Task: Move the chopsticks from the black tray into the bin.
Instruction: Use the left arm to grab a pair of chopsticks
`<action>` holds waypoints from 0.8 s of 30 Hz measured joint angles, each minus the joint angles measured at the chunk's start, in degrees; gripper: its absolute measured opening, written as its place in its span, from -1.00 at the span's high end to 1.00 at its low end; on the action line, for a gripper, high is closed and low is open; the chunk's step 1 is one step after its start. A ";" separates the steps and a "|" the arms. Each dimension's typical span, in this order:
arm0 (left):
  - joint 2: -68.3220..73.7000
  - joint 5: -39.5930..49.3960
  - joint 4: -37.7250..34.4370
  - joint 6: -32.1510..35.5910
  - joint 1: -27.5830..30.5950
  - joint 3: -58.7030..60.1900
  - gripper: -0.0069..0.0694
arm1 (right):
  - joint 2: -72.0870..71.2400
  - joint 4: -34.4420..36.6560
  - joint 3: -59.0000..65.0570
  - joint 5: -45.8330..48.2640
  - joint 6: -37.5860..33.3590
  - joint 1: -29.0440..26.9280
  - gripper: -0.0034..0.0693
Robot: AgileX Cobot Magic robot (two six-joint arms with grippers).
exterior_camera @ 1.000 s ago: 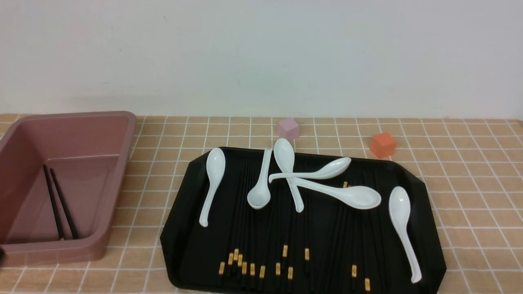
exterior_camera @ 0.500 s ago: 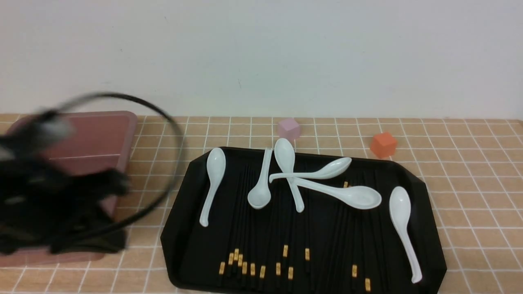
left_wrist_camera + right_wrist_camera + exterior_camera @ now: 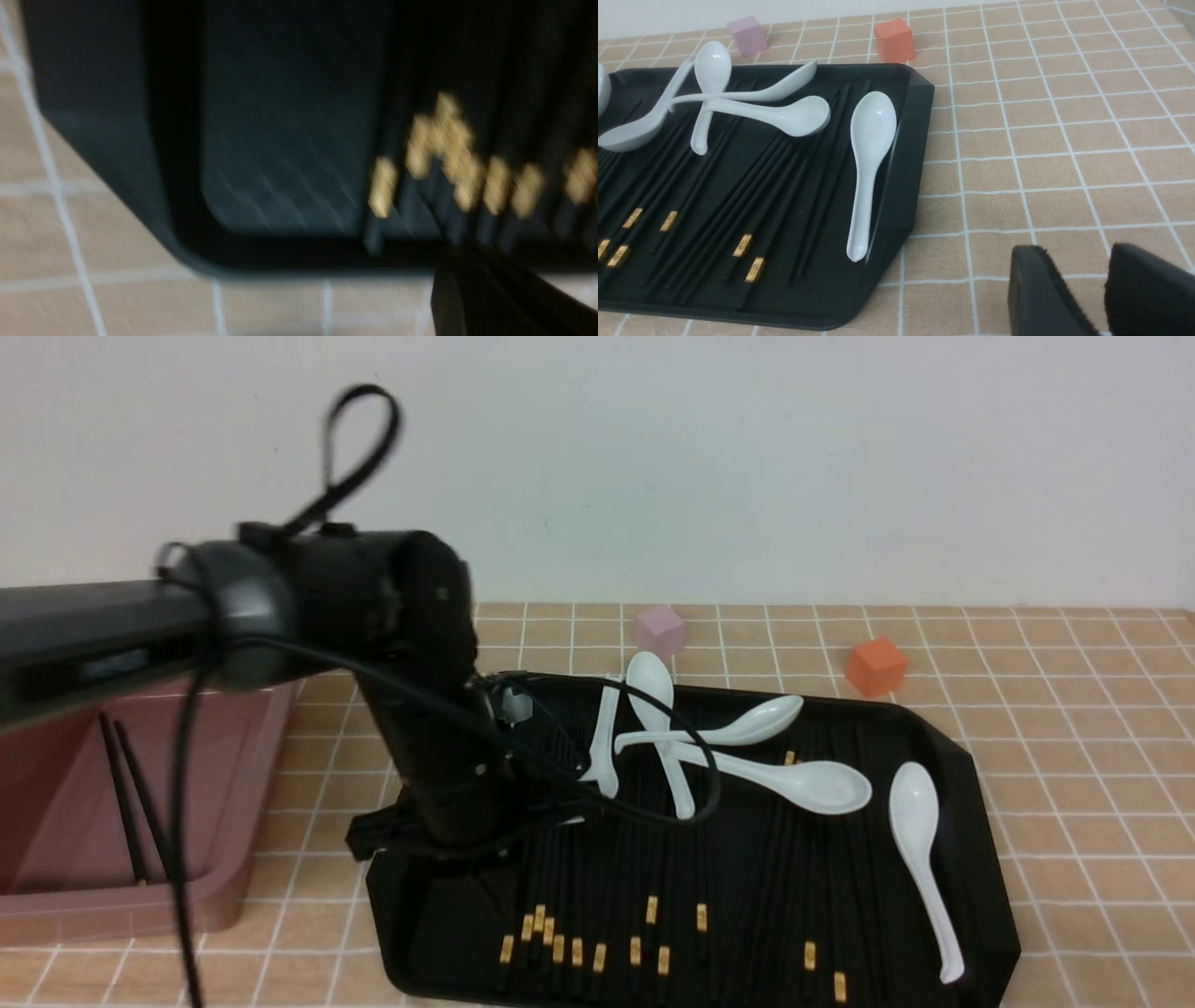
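Within the last second the black left arm [image 3: 420, 728] was swung from the dusty-pink plastic bin [image 3: 140, 919], where two sticks lay, to frame centre-left over the glossy black tray [image 3: 439, 915]. Most thin black gold-banded chopsticks [image 3: 577, 933] remained there. Its fingers were shut; the right gripper [image 3: 1080, 261] was parted, empty.

1. Right gripper [image 3: 1083, 261] is hanging over the tiled table [image 3: 1064, 140], jaws sitting slightly apart, gripping nothing.
2. Black tray [image 3: 906, 154] is lying ahead and off to one side, apart from the fingers.
3. Chopsticks [image 3: 752, 196] are lying in it under white spoons [image 3: 784, 114]; one spoon [image 3: 871, 154] is lying along the gripper-side rim.
4. Orange cube [image 3: 893, 39] and pink cube [image 3: 747, 35] are sitting beyond the tray, farthest ahead.
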 joint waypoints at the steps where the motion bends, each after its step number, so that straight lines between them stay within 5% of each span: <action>1: 0.86 0.00 0.56 -0.50 0.00 -0.67 0.81 | 0.00 0.00 0.00 0.00 0.00 0.00 0.25; 15: 3.99 -9.24 2.95 -4.98 -0.01 -2.22 0.23 | 0.00 0.00 0.00 0.00 0.00 0.00 0.25; 24: 6.84 -10.06 7.57 -11.92 -0.06 -2.33 0.17 | 0.00 0.00 0.00 0.00 0.00 0.00 0.25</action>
